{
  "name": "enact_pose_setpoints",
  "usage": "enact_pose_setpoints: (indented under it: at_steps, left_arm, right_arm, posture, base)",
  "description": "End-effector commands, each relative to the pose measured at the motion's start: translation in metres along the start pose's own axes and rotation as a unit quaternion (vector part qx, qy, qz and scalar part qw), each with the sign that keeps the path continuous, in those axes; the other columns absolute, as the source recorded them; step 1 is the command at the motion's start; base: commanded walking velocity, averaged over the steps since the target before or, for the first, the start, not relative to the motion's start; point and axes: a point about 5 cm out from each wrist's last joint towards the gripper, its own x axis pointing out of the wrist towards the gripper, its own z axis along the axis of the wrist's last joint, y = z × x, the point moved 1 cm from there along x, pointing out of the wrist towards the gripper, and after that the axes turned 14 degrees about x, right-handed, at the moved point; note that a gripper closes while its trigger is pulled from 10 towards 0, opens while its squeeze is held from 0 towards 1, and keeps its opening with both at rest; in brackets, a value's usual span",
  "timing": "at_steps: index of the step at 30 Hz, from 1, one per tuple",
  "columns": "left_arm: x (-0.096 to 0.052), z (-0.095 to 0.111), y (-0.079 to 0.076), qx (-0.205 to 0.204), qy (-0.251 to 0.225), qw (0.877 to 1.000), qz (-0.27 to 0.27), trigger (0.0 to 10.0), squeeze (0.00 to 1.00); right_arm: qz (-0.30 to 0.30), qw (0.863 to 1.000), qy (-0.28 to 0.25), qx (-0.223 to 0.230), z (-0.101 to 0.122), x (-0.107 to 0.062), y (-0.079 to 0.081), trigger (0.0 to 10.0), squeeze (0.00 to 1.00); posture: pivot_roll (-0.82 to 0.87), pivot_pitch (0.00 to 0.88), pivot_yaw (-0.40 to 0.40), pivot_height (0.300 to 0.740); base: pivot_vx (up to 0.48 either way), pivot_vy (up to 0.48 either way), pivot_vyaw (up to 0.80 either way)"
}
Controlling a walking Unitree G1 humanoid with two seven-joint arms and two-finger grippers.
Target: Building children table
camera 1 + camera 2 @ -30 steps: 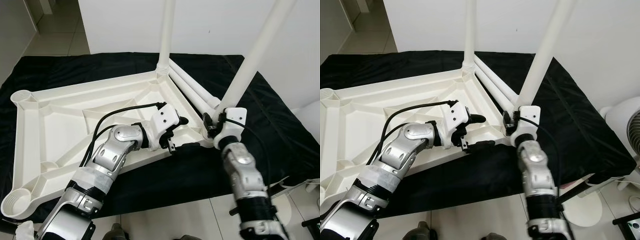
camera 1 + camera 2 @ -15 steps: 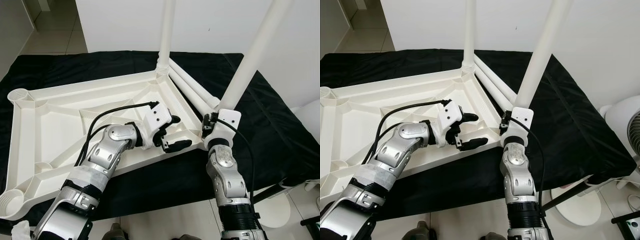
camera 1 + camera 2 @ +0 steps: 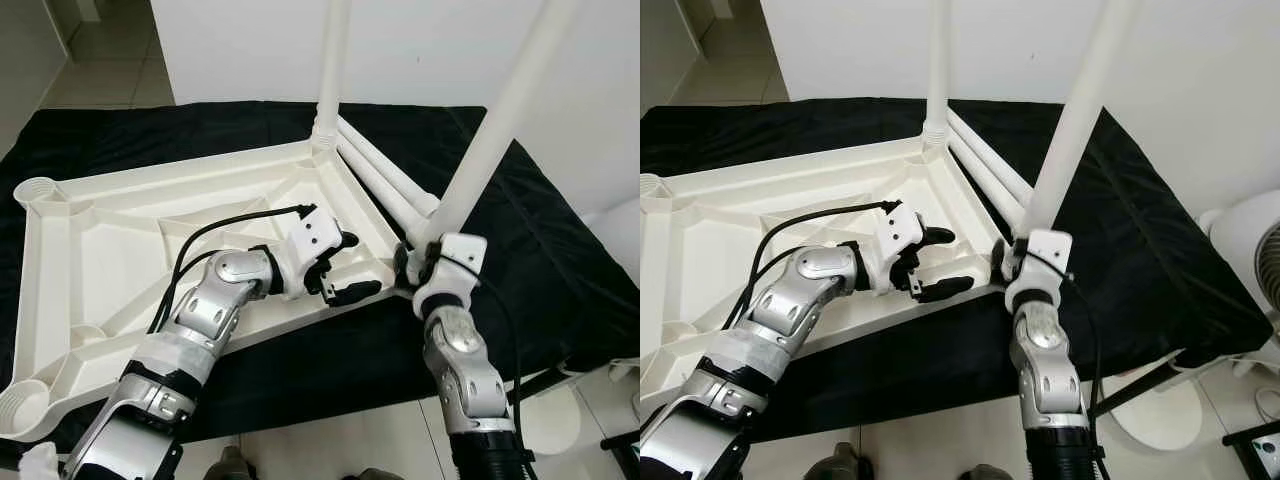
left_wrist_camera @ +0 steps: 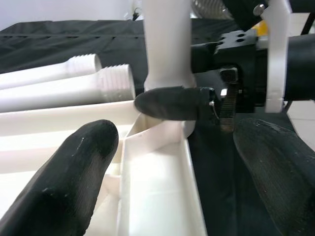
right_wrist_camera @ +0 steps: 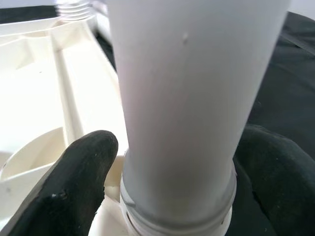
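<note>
Right gripper [image 5: 167, 196], open around the leg [image 3: 495, 130], has dropped toward the upturned tabletop [image 3: 120, 230] corner socket, likely seating it; left gripper [image 3: 345, 268] open, straddling tabletop's rim.

Two silver, jointed arms were noted, each ending in a white wrist housing and two long black fingers. A black cable was looped along the left arm [image 3: 215, 310]. The right arm [image 3: 465, 365] carried a ribbed black sleeve lower down. Finger pads [image 4: 74, 177] were matte and finely textured.
</note>
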Motion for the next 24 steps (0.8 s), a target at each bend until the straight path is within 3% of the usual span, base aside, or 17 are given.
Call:
enact_pose_setpoints:
  at_steps: [1,7,8,10,11,13,14,24]
  left_arm:
    - [0.001,0.000,-0.003,0.002,0.003,1.000,-0.004,10.0,0.00]
    - [0.000,0.001,-0.002,0.001,0.002,1.000,-0.004,10.0,0.00]
    - [0.000,0.001,-0.002,-0.002,-0.001,1.000,-0.009,4.1,0.00]
    - [0.000,0.001,-0.002,-0.004,-0.003,1.000,-0.012,4.1,0.00]
    - [0.000,0.002,-0.002,-0.001,-0.003,1.000,-0.010,0.0,0.00]
    - [0.000,0.002,-0.001,0.003,-0.001,1.000,-0.007,0.0,0.00]
    - [0.000,0.002,-0.001,0.004,-0.001,1.000,-0.006,10.0,0.00]
    - [0.001,0.002,0.001,0.008,0.004,1.000,-0.004,10.0,0.00]
  right_arm:
    - [0.021,1.000,0.009,0.001,-0.002,0.001,0.000,10.0,0.00]
    - [0.073,0.996,0.005,-0.042,0.004,0.004,-0.010,10.0,0.00]
    - [0.098,0.993,0.006,-0.066,0.007,0.007,-0.014,10.0,0.00]
    - [0.104,0.992,0.008,-0.073,0.008,0.008,-0.015,10.0,0.00]
    - [0.120,0.989,0.009,-0.082,0.010,0.011,-0.016,10.0,0.00]
    - [0.138,0.986,0.012,-0.091,0.012,0.013,-0.017,10.0,0.00]
    - [0.141,0.986,0.013,-0.093,0.013,0.014,-0.017,10.0,0.00]
    - [0.220,0.968,0.034,-0.119,0.012,0.028,-0.020,10.0,0.00]
  posture:
    - [-0.01,0.010,-0.047,0.740]
    - [-0.01,0.013,-0.043,0.740]
    - [-0.01,0.012,-0.040,0.740]
    - [-0.01,0.012,-0.040,0.740]
    - [-0.01,0.012,-0.036,0.740]
    - [-0.01,0.012,-0.036,0.740]
    - [-0.01,0.012,-0.036,0.740]
    - [0.00,0.011,-0.031,0.740]
  base:
    - [0.000,0.000,0.00]
    - [0.000,0.000,0.00]
    - [0.000,0.000,0.00]
    - [0.000,0.000,0.00]
    - [0.000,0.000,0.00]
    - [0.000,0.000,0.00]
    - [0.000,0.000,0.00]
    - [0.000,0.000,0.00]
